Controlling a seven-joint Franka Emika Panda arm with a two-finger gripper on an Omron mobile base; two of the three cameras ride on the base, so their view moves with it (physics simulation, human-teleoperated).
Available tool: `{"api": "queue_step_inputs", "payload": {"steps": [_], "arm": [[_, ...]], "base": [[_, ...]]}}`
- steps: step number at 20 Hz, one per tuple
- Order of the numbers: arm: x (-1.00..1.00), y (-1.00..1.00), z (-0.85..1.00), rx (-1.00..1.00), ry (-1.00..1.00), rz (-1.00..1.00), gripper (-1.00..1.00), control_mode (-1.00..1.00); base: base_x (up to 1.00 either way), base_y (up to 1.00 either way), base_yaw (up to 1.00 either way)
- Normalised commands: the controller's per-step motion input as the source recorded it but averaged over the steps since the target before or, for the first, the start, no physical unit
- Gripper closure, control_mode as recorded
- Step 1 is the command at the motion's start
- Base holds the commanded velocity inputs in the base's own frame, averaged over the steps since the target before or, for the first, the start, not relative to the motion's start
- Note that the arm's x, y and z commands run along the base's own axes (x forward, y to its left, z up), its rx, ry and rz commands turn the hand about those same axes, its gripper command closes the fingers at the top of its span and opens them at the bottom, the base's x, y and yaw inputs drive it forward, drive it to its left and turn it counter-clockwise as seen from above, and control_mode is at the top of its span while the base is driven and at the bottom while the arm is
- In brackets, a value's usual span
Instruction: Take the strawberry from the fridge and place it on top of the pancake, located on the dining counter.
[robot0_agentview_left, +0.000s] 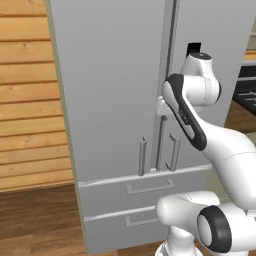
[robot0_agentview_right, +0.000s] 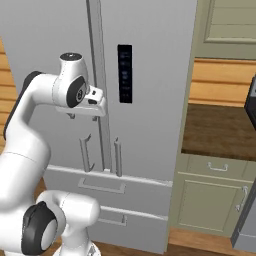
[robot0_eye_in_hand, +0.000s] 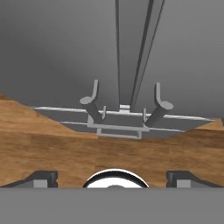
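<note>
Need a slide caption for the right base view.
Arm with open gripper at the closed fridge, near the seam between its two door handles.

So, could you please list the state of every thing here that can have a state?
fridge: both doors shut, or nearly so
fridge drawers: both pushed in
gripper: open, holding nothing, in front of the fridge doors
cabinet door: shut
cabinet drawer: shut
</note>
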Motion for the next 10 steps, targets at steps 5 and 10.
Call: {"api": "queue_step_inputs", "payload": {"steps": [5, 10], "arm": [[0.03, -0.17, -0.07, 0.01, 0.0, 0.03, -1.0, -1.0], [0.45, -0.58, -0.49, 0.02, 0.07, 0.08, -1.0, -1.0]], "base": [[0.0, 0.0, 0.0], [0.0, 0.0, 0.0]]}}
